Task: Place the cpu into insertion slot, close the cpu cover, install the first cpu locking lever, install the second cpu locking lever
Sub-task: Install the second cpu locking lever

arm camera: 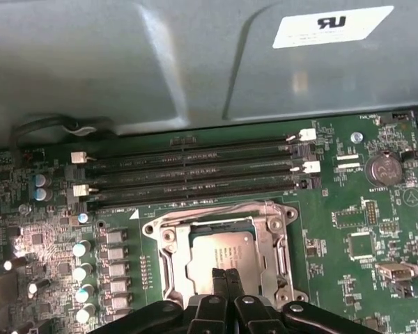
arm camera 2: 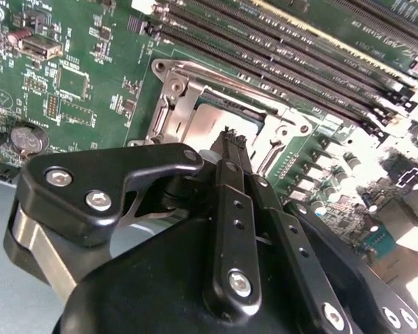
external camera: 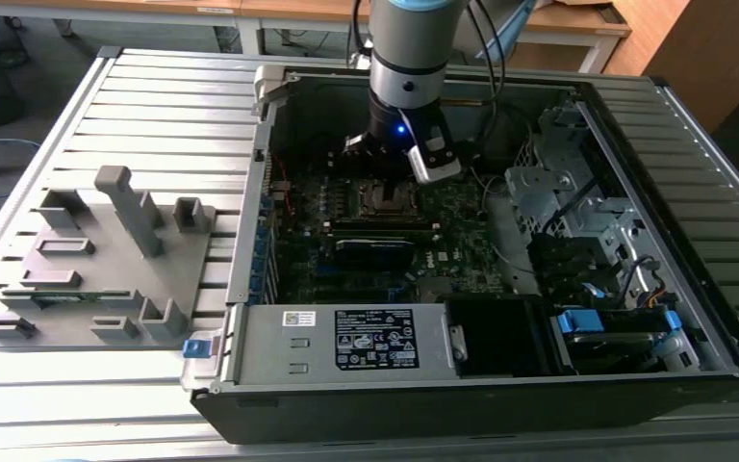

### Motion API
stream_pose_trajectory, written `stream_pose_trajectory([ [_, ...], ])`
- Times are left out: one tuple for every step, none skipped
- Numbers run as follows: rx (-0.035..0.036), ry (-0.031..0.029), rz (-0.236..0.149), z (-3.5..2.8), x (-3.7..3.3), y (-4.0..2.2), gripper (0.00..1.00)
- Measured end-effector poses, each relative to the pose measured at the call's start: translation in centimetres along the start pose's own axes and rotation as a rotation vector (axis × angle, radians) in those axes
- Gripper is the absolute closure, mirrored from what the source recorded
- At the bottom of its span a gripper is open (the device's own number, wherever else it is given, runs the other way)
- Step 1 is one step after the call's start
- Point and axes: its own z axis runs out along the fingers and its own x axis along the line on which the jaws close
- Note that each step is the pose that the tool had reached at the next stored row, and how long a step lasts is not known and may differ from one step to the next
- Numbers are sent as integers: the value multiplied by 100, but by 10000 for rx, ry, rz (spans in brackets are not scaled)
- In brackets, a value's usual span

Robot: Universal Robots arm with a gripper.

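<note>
In both wrist views the cpu point(arm camera: 221, 256) point(arm camera 2: 231, 115) lies flat in the insertion slot point(arm camera: 168, 263) on the green motherboard, its dull grey top showing. The silver cpu cover point(arm camera: 216, 216) point(arm camera 2: 184, 94) lies down around it as a frame. My gripper point(arm camera: 225, 275) point(arm camera 2: 230, 136) is shut with nothing between its black fingers. Its tips hover at the edge of the chip; I cannot tell if they touch. I cannot make out how the locking levers stand. In the exterior view the gripper point(external camera: 393, 178) hangs inside the open computer case, right above the socket point(external camera: 389, 199).
Long memory slots point(arm camera: 195, 170) run beside the socket, under the grey case wall point(arm camera: 125, 62). A row of capacitors point(arm camera: 80, 271) and a coin battery point(arm camera: 383, 167) flank it. In the case are a power supply point(external camera: 344, 342) and drive cage point(external camera: 562, 192). A grey fixture tray point(external camera: 100, 260) is at the exterior view's left.
</note>
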Motion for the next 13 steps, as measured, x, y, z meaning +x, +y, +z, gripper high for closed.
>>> stream_pose_trajectory([
  [-3,4,-65,3,0,2,89],
  [-3,11,-153,7,0,2,89],
  [-3,19,-254,9,0,2,89],
  [-4,27,-366,13,0,1,89],
  [-5,34,-457,16,0,2,89],
  [-4,39,-525,19,0,4,89],
  [-4,43,-573,20,-1,8,89],
  [-5,45,-603,22,-5,12,89],
  [-7,46,-625,24,-9,16,89],
  [-7,47,-637,25,-10,18,89],
  [-6,47,-638,25,-10,18,89],
  [-6,47,-639,25,-11,18,89],
  [-6,48,-641,26,-11,18,89],
])
